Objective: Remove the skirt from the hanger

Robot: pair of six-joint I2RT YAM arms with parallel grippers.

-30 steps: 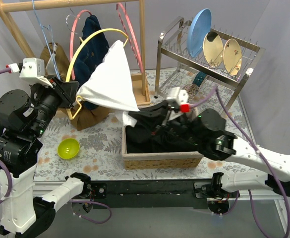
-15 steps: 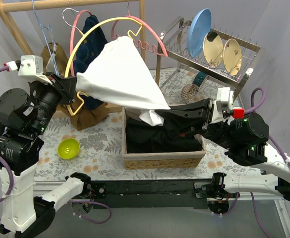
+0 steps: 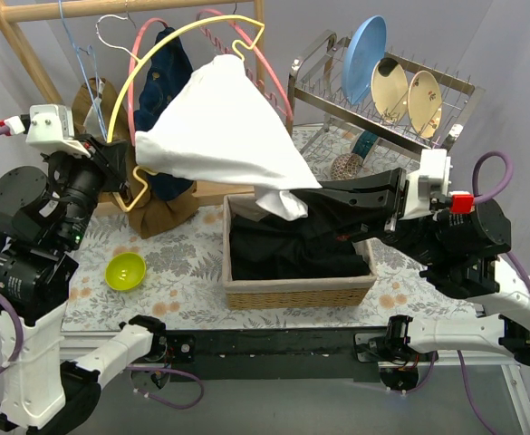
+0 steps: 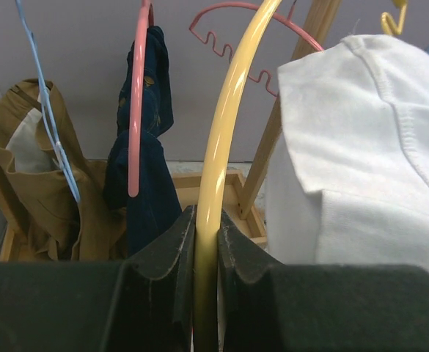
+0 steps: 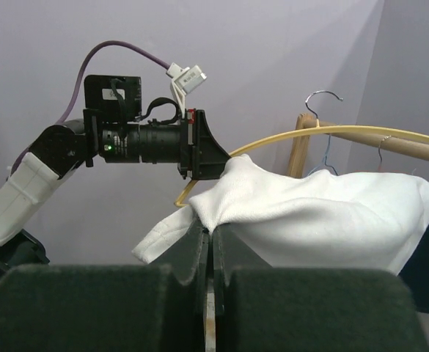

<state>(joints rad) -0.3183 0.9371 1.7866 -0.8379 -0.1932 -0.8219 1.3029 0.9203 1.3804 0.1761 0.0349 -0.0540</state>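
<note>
At the table's near side, left: green bowl (image 3: pixel 125 270) on the flowered cloth. Just right of it, wicker basket (image 3: pixel 296 292) filled with dark clothes (image 3: pixel 292 249).

Above the basket's far right corner, right gripper (image 3: pixel 308 192) reaching in from the right, pinched narrow on a corner of the white skirt (image 3: pixel 219 136). From its own wrist camera: two dark fingers (image 5: pixel 196 249) pressed together with the cloth's edge caught between them.

Skirt stretched taut in the air between the two arms, well above the table, one loose corner dangling over the basket.

Further left and higher, left gripper (image 3: pixel 127 170) clamped narrow on the yellow hanger (image 3: pixel 169 50), low on its arc. From the left wrist: fingers (image 4: pixel 166 253) squeezing the yellow bar from both sides, skirt bunched just to the right of it. Skirt's upper end by the notch at the hanger's far end, not yet off.

Behind, against the wall: wooden rail (image 3: pixel 129 7) carrying pink hangers (image 3: pixel 134 71), a navy garment (image 3: pixel 167 77) and a brown garment (image 3: pixel 94 98).

At the far right, dish rack (image 3: pixel 382 118) holding a blue plate (image 3: pixel 362 56) and tan plates (image 3: pixel 390 86), all standing on edge
</note>
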